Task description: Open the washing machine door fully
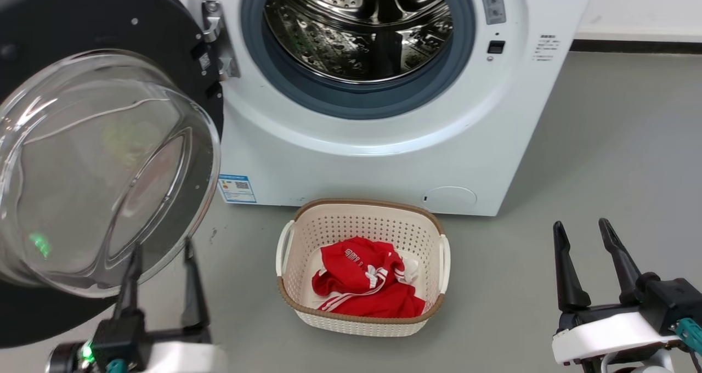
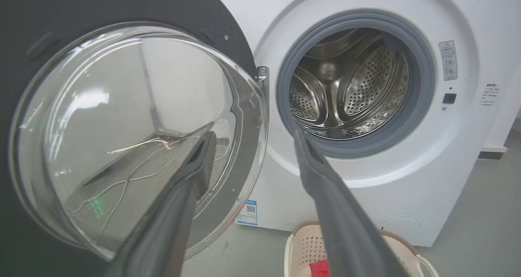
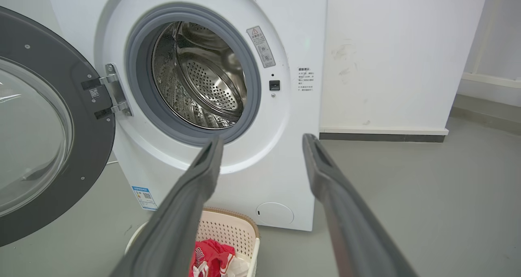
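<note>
Washing machine door [image 1: 104,170] is standing swung wide on its hinge [image 1: 215,38] at the robot's left of the washing machine [image 1: 384,159], with its glass bowl facing the robot. Risk: on an off-centre push, a finger may be sliding off the curved glass, or the door may be rebounding toward the drum. Left pincer [image 1: 162,247] is sitting spread and gripping nothing, its tips at the bowl's lower rim; contact cannot be confirmed. Right pincer [image 1: 581,225] is hanging spread and empty, well apart from the door.
</note>
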Available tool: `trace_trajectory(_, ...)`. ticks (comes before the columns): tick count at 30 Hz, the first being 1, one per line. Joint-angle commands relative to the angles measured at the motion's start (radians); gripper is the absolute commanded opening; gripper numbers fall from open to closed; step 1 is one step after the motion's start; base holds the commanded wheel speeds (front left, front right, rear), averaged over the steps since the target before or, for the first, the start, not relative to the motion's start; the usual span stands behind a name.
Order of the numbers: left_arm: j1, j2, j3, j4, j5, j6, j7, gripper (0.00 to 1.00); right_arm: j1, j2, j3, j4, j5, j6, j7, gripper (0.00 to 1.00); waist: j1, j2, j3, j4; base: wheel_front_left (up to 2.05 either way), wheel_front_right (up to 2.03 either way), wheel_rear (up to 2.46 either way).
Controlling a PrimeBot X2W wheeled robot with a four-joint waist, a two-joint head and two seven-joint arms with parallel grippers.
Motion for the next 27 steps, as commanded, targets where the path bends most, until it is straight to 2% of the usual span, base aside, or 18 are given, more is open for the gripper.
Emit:
trace_trajectory(1, -0.027, 0.000, -0.013, 0.004, 0.006, -0.007, 0.002, 1.00, 0.002, 0.001, 0.000, -0.010, -0.008, 0.000, -0.005, 1.00, 0.0000, 0.0000, 0.001, -0.013, 0.00, 0.00, 0.00)
trace_trajectory(5, -0.079, 0.000, -0.060, 0.031, 0.023, -0.022, 0.002, 1.00, 0.002, 0.001, 0.001, -0.032, -0.014, 0.000, 0.004, 1.00, 0.0000, 0.0000, -0.004, -0.046, 0.00, 0.00, 0.00)
trace_trajectory(12, -0.119, 0.011, -0.066, 0.083, 0.035, -0.019, 0.002, 1.00, 0.017, 0.001, 0.014, -0.055, -0.016, 0.000, 0.017, 1.00, 0.0000, 0.0000, -0.007, -0.092, 0.00, 0.00, 0.00)
trace_trajectory(27, -0.120, 0.013, -0.066, 0.107, 0.029, -0.005, 0.002, 1.00, 0.006, 0.001, 0.037, -0.023, 0.002, 0.000, 0.008, 1.00, 0.0000, 0.0000, 0.000, -0.091, 0.00, 0.00, 0.00)
